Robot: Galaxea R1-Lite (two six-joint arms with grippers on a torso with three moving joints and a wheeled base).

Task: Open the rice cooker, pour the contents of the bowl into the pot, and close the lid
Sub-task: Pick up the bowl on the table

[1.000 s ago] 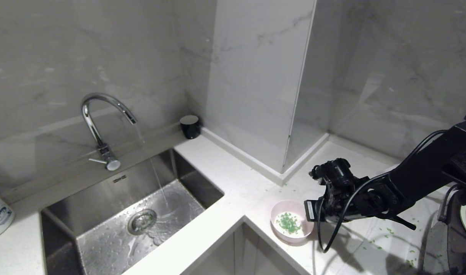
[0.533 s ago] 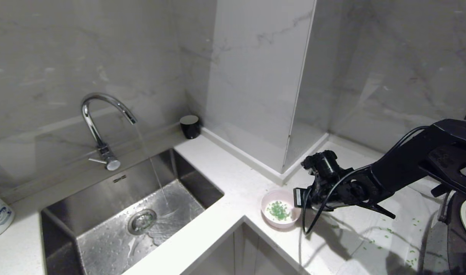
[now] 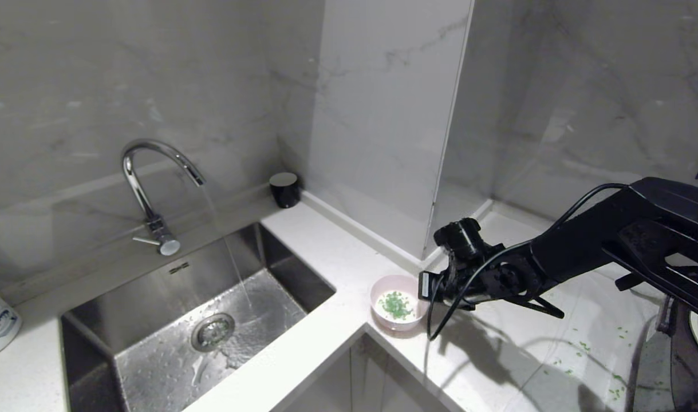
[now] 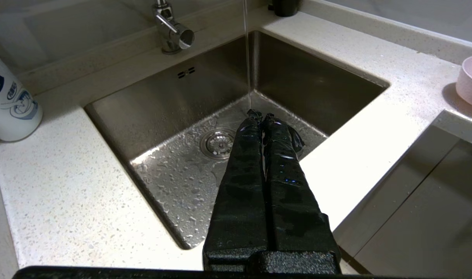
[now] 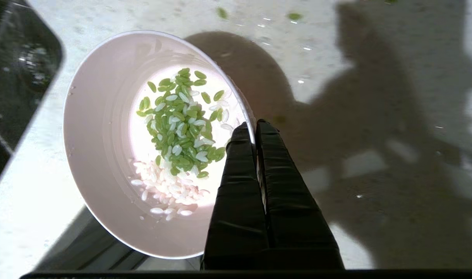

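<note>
The right gripper (image 5: 248,130) was clamped tight on the rim of the bowl (image 3: 398,302), one finger inside the wall and one outside, as the right wrist view showed. Over the last second the bowl had travelled with it across the counter (image 3: 337,269), away from the rice cooker (image 3: 689,366) at the right edge of the head view and toward the corner beside the sink (image 3: 194,320). It now sat close to the counter's front edge, just beside the sink's near corner; whether it was touching the surface or lifted slightly could not be told.

The contents of the bowl (image 5: 177,128), green bits over whitish grains, were still heaped inside, though loose green flecks (image 3: 583,346) lay scattered on the counter between bowl and cooker. The cooker appeared to stand open, a pale curved edge showing at the frame's border.

Judged against the task, this looked like a move the wrong way: pouring was not yet done, and the bowl would have to be carried back to the pot.

The left gripper (image 4: 261,116) was held back in front of the sink, fingers pressed together and empty, well away from the thin stream running from the tap (image 3: 154,189)
</note>
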